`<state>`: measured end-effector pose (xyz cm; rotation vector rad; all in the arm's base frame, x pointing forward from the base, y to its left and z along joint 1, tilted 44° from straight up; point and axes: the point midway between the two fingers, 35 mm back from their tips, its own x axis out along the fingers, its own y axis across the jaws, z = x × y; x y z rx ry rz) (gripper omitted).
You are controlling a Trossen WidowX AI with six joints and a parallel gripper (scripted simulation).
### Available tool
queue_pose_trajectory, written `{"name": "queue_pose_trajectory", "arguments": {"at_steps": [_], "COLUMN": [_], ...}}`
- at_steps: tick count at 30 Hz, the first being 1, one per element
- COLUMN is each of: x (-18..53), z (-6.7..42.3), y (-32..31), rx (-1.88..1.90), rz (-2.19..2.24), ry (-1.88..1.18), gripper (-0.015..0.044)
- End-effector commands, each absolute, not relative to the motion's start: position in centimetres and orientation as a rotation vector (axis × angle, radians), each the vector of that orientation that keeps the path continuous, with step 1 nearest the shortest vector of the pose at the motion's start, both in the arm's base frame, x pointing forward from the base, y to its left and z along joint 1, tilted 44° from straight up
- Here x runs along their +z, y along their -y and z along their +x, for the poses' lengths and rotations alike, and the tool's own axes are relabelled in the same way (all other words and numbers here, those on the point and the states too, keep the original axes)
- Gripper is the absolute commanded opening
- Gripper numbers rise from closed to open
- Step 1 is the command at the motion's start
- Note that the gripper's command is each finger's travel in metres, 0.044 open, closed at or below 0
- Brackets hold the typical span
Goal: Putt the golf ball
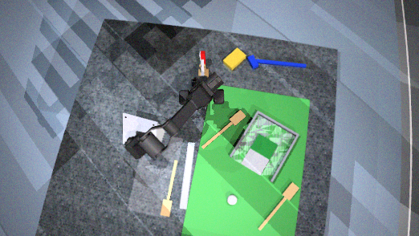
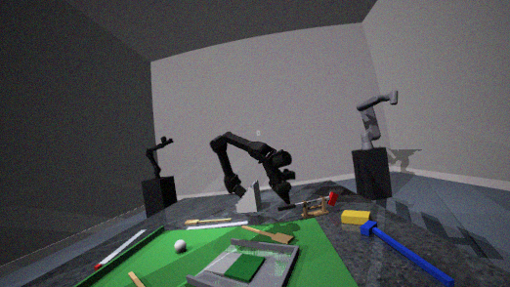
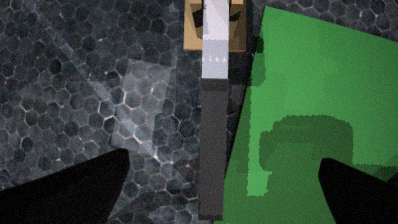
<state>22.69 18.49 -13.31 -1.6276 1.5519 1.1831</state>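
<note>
Pincer spread wide and holding nothing, above the dark grip end of the red-headed putter. Its long shaft lies across a small tan wooden stand on the grey speckled desk, red head pointing away from the green mat. White golf ball sits well apart on that mat.

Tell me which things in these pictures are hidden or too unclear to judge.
- Red putter: the top view shows only its red head and part of the shaft; the arm covers the rest.
- Wrist view: the frame's upper edge crops the wooden stand and the putter head.
- Tool: open, rear of the fingers cropped at the wrist view's lower corners.
</note>
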Motion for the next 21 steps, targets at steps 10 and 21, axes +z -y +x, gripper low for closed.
{"name": "queue_pose_trajectory", "arguments": {"at_steps": [10, 21], "x": [-16.1, -16.5], "z": [22.2, 22.2], "y": [-15.8, -15.4], "rx": [1.189, 1.189], "rz": [-1.639, -1.639], "ry": [-1.572, -1.572], "gripper": [0.044, 0.044]}}
